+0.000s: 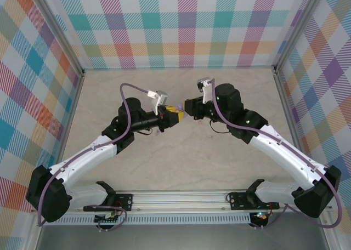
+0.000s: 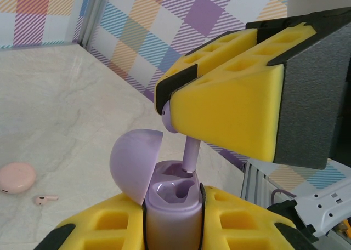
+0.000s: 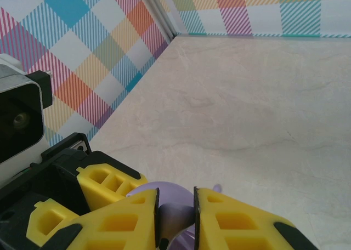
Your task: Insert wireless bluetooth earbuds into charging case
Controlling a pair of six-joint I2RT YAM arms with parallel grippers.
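My left gripper is shut on the purple charging case, held upright with its round lid swung open to the left. My right gripper hangs over it, shut on a purple earbud. The bud's stem points down and its tip touches the case's far slot; the near slot is empty. In the right wrist view the earbud sits dark between the right gripper's yellow pads, above the lid. From above, the left gripper and right gripper meet mid-table.
A pink case, closed, and a pale pink earbud lie on the marble table, left in the left wrist view. A small purple speck lies on the table beyond the right gripper. Plaid walls enclose the back and sides.
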